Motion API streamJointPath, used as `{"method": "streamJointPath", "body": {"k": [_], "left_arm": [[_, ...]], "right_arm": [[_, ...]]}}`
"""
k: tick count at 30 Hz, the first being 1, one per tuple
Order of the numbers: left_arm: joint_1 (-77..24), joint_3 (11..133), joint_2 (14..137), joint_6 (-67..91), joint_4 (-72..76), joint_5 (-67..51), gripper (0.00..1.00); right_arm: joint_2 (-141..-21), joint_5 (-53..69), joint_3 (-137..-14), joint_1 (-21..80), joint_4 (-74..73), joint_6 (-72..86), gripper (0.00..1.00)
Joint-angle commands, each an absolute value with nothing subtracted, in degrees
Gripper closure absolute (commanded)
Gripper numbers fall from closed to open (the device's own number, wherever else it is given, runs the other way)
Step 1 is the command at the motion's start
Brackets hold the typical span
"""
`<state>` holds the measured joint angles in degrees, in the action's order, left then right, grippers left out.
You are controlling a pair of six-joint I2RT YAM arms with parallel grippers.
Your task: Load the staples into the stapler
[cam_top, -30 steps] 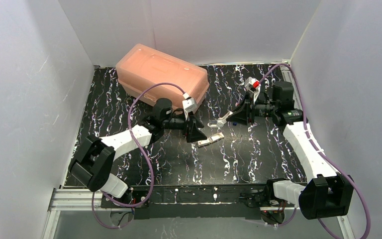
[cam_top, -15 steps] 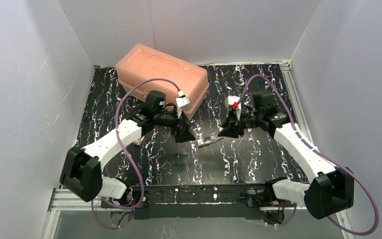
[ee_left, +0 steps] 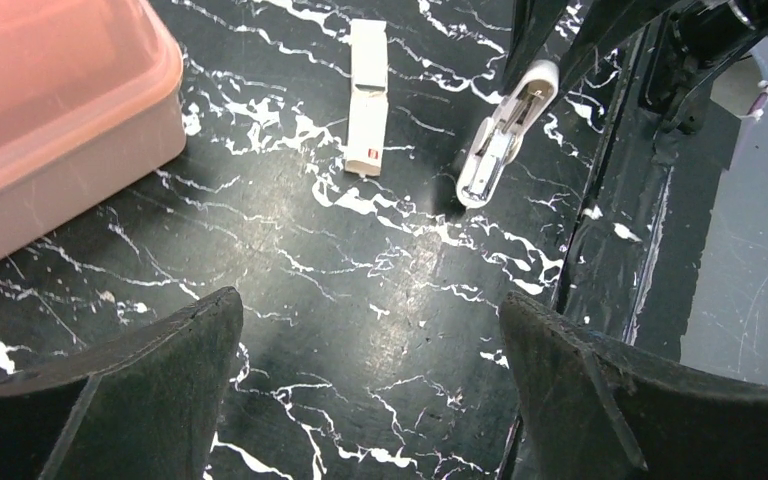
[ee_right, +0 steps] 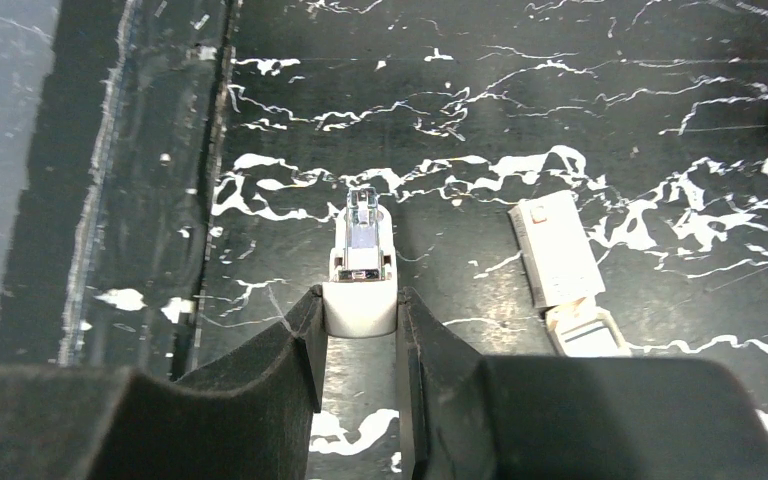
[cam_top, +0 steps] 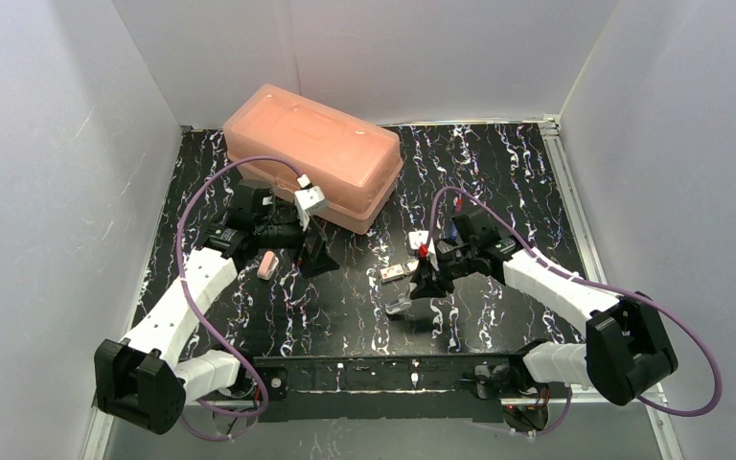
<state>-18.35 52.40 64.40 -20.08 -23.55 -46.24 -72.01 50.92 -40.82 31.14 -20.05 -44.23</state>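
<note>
My right gripper (ee_right: 360, 302) is shut on the rear end of the white stapler (ee_right: 361, 262), whose metal nose points left, roughly along the near table edge. From above, the stapler (cam_top: 400, 308) sticks out to the lower left of the right gripper (cam_top: 422, 286). The white box of staples (cam_top: 395, 271) lies flat just left of that gripper, with its inner tray slid partly out. In the right wrist view the box of staples (ee_right: 557, 260) lies to the right. My left gripper (ee_left: 370, 310) stands open and empty above bare table, well short of the box of staples (ee_left: 367, 95) and stapler (ee_left: 498, 140). From above, the left gripper (cam_top: 312, 261) sits left of centre.
A large pink lidded box (cam_top: 311, 153) stands at the back left, close behind the left arm. A small pink object (cam_top: 268, 265) lies under the left forearm. The near table edge (ee_right: 110, 200) runs close to the stapler's nose.
My left gripper opened wide and pulled back left, away from the box of staples. The right arm carried the stapler from the back toward the near edge.
</note>
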Motion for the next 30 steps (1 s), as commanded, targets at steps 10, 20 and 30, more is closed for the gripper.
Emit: {"method": "streamJointPath", "body": {"k": [10, 20, 30], "left_arm": [[-14.53, 49.33, 63.98, -21.7, -22.33, -46.16, 0.01], [-13.54, 49.12, 63.54, -21.77, -22.46, -46.82, 0.01], [-13.47, 48.96, 63.19, -23.04, -23.06, -46.51, 0.01]], "right_arm": [[-71.9, 51.07, -36.33, 31.23, -12.65, -49.09, 0.85], [-71.61, 51.12, -35.43, 31.11, -13.78, -50.49, 0.68], [-71.32, 50.87, -35.22, 30.15, -14.72, -51.02, 0.56]]}}
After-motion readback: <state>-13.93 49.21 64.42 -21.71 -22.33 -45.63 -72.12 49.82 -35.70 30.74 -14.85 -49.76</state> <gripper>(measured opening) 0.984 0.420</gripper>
